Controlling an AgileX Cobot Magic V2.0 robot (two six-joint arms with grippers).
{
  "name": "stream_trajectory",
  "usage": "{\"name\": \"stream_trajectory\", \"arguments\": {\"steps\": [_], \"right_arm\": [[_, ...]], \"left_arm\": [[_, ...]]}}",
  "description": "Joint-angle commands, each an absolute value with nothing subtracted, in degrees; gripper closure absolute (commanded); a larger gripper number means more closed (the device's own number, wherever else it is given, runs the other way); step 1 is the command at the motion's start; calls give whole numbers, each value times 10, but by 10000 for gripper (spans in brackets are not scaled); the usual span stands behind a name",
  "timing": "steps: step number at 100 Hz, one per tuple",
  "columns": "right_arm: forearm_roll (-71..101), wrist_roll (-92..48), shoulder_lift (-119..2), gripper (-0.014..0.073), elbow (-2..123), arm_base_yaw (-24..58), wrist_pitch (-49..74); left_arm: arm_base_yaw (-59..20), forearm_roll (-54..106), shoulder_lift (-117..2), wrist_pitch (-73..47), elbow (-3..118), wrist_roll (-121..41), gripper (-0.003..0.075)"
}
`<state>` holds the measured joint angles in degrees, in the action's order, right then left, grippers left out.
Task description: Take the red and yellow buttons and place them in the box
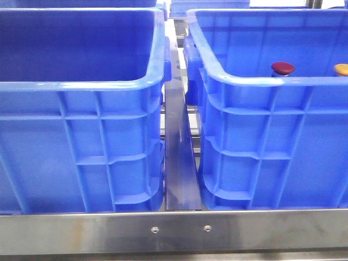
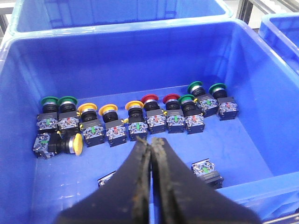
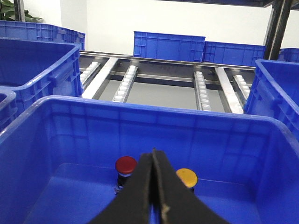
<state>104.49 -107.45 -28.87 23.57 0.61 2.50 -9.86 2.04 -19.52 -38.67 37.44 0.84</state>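
Steel roller conveyor frame (image 1: 174,231) carrying two blue crates side by side, left crate (image 1: 81,136) at nine o'clock, right crate (image 1: 272,141) at three; more crates and a white wall behind. Left gripper (image 2: 151,144) pressed closed, holding nothing, above rows of push buttons. Right gripper (image 3: 153,156) likewise closed and empty, over the right crate, red button (image 3: 125,165) and yellow button (image 3: 186,177) standing on its floor.

Two blue crates (image 1: 81,136), the right one holding one red button (image 1: 283,68), one yellow button (image 1: 341,69).

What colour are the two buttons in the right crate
One dark red button, one orange-yellow button; clearest in the right wrist view.
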Motion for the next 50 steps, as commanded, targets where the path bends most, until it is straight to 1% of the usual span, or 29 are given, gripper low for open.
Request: {"name": "stream_trajectory", "arguments": {"steps": [1, 30, 50], "right_arm": [[1100, -1074, -290, 662, 251, 7, 44], [1100, -1074, -290, 662, 251, 7, 44], [1100, -1074, -290, 662, 251, 7, 46]], "left_arm": [[-98, 24, -200, -341, 390, 12, 739], [-98, 23, -200, -339, 390, 12, 739], [-98, -36, -194, -237, 383, 12, 739]]}}
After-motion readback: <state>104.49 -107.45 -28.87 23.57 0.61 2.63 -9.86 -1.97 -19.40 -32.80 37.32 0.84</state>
